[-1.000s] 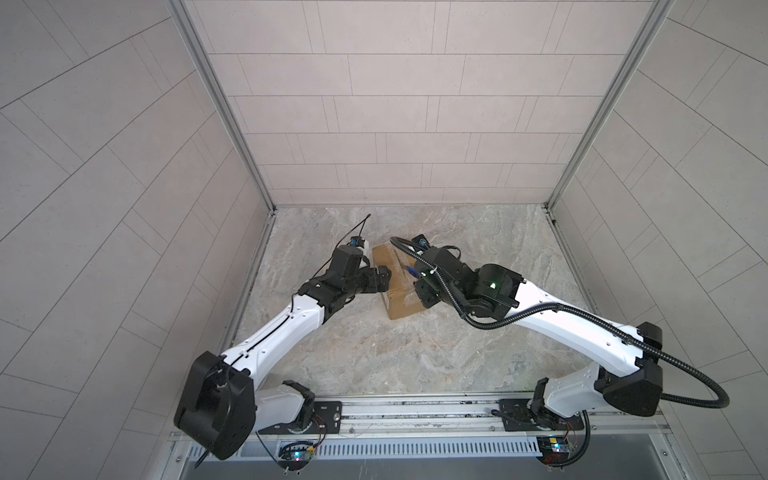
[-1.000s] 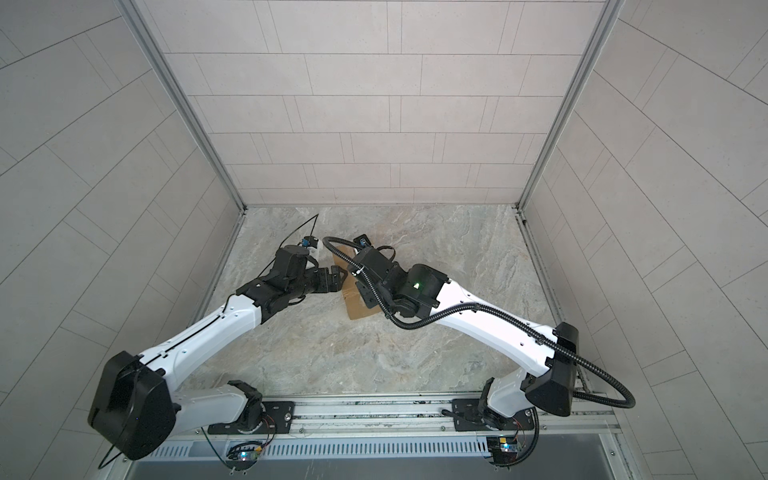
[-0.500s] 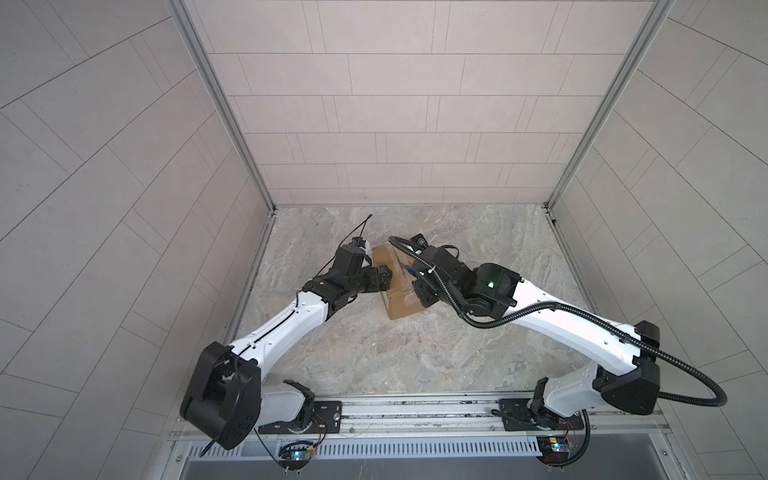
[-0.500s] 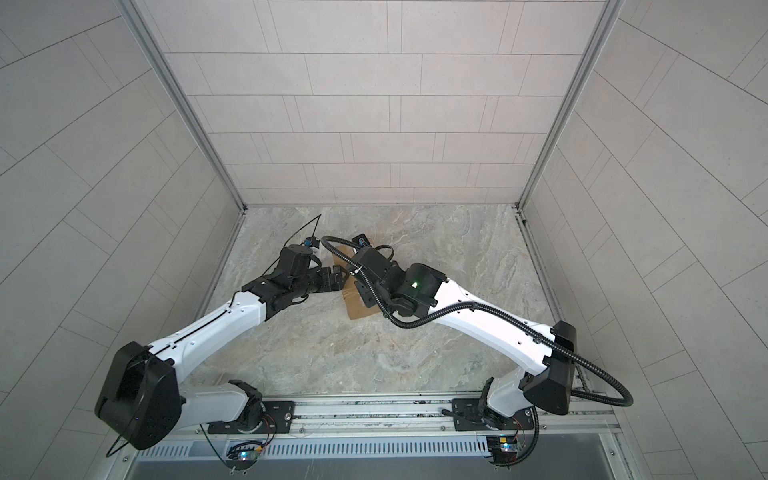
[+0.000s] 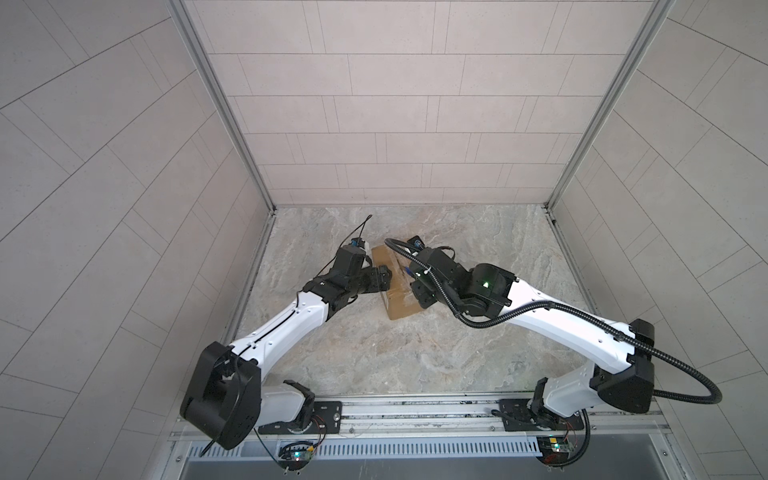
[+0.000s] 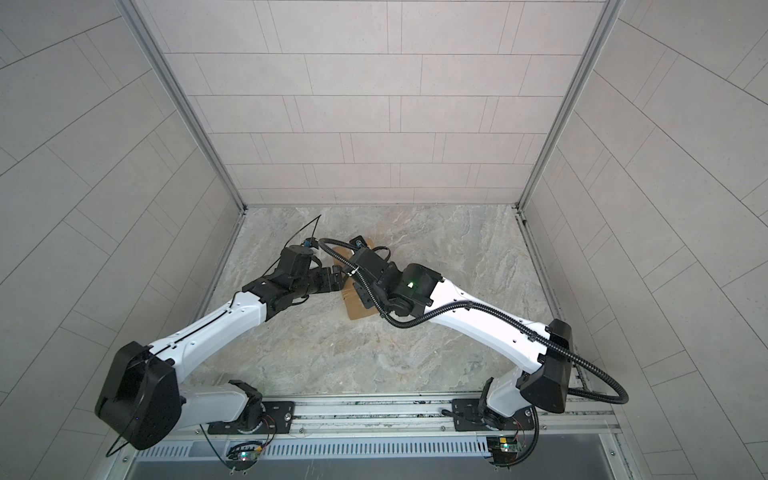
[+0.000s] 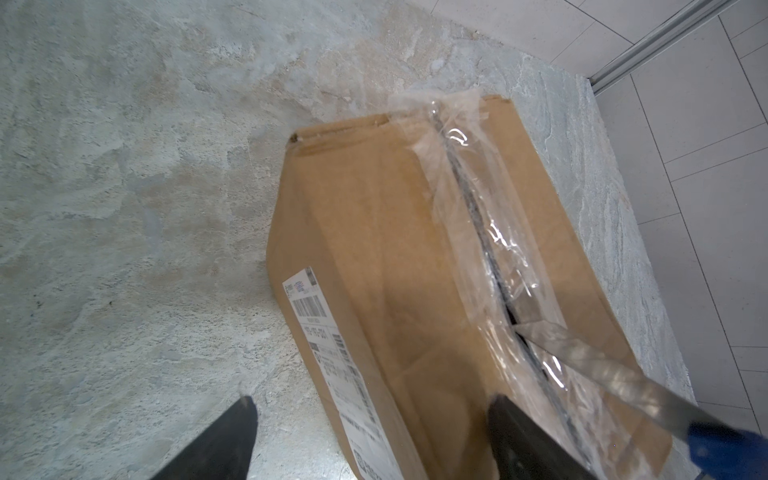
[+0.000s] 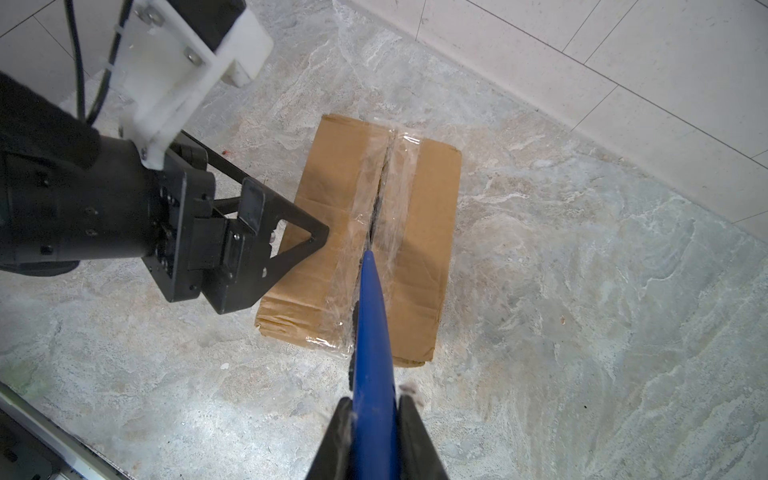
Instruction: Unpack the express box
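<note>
Two arms: box [image 8: 336,199] flat on the counter [image 8: 582,291], right jaws clamping a blue knife [image 8: 372,332] in its taped seam [image 8: 380,195], left jaws wide. I'd brace the box, then slice shallow.

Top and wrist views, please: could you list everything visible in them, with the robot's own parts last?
express box: one, brown cardboard, lying flat mid-scene
clear tape: one strip, shiny, along the box's top seam
label: one, white with barcodes, on the box's side
knife: one, blue handle and silver blade, tip at the taped seam
table: one, grey-beige marbled, under the box
walls: three, pale tiled, around the table
arms: two, white and black, reaching in from the near edge
left claw: one, black, open, straddling the box's labelled edge
right claw: one, black, shut on the knife
</note>
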Action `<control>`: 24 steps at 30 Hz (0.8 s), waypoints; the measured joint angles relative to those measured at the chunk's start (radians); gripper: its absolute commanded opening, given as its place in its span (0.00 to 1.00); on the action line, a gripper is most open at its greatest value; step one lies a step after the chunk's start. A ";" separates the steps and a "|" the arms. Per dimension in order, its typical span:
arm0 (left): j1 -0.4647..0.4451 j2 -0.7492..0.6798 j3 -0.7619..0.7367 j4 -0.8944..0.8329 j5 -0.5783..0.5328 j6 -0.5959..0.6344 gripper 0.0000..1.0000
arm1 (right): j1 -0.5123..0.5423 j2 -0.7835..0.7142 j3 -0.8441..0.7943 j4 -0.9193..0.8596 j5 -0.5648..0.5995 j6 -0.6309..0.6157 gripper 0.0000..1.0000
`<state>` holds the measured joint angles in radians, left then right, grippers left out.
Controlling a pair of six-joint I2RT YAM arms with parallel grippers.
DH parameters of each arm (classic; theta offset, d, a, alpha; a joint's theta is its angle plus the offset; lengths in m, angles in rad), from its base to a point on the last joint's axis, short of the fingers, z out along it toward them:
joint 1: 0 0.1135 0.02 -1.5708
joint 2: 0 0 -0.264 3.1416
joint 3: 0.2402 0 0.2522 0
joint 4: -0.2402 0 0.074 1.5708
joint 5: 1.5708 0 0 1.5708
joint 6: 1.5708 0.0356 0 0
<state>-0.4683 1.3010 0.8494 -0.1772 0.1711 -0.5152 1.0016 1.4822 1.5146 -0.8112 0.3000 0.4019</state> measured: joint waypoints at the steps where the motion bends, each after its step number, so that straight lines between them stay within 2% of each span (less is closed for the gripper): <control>1: -0.002 0.000 0.000 0.000 -0.001 -0.002 0.88 | 0.000 0.000 0.000 0.000 0.000 0.000 0.00; 24: -0.017 0.001 0.000 -0.002 -0.031 -0.038 0.81 | 0.021 0.023 0.030 -0.069 0.025 0.002 0.00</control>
<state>-0.4850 1.3018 0.8494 -0.1787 0.1406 -0.5529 1.0229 1.5055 1.5448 -0.8806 0.3248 0.4042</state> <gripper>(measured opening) 0.818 0.191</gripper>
